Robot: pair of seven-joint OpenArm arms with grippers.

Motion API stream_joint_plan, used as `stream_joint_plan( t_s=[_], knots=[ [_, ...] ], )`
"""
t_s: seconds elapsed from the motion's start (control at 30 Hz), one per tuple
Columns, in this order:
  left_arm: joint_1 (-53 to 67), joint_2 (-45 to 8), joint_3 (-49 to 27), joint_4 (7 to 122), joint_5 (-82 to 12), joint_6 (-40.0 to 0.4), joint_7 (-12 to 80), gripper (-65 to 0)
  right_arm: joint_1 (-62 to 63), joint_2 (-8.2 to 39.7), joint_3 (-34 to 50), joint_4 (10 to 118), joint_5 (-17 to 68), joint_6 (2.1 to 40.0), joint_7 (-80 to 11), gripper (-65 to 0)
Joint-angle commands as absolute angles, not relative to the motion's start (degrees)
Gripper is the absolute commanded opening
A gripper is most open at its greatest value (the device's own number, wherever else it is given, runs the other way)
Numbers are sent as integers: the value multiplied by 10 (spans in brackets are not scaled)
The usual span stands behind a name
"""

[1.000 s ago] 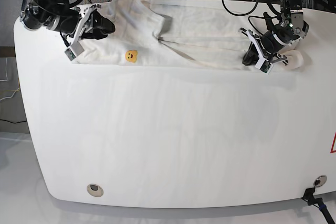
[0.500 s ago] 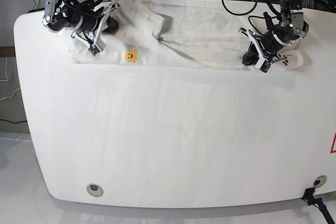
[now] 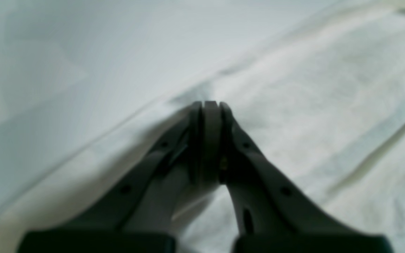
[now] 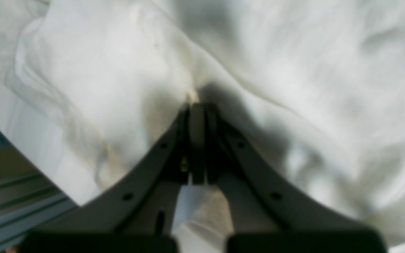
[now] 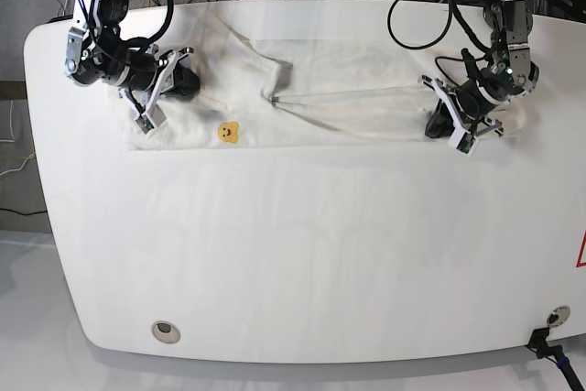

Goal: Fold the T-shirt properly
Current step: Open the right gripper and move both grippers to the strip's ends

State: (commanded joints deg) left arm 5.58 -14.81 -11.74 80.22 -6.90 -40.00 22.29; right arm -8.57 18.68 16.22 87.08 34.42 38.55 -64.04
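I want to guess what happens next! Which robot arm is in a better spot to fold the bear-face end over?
Probably the right gripper: it pinches the T-shirt right beside the bear face. The left gripper clamps the far end.

One T-shirt [image 5: 302,103], one bear mark [image 5: 227,134], two arms, one table [image 5: 302,254].

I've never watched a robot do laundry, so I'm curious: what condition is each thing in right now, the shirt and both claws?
T-shirt: spread along the table's far edge, wrinkled, bear-face mark facing up.
Left gripper: shut on the T-shirt's cloth, low at the table.
Right gripper: shut on the T-shirt's cloth at the other end.
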Motion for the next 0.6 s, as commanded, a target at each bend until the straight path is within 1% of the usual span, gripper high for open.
stream_joint_plan(
  t_s=[0.1,0.23,0.33,0.43,0.6],
  knots=[
    [32,-147,-116,779,-69,-400,223,-650,-63,196,160,865,344,385,-640,-650],
    [8,-146,-115,752,-69,-400,223,-650,-39,196,160,865,344,382,-640,-650],
    [-7,-146,-114,736,-69,-400,223,-650,-21,195,160,836,344,382,-640,-650],
    [-10,-146,-114,739,-71,-400,223,-650,-7,195,160,805,344,383,-640,-650],
    [-15,-146,-114,760,-72,-400,224,-650,-7,194,160,805,347,384,-626,-650]
  ],
)
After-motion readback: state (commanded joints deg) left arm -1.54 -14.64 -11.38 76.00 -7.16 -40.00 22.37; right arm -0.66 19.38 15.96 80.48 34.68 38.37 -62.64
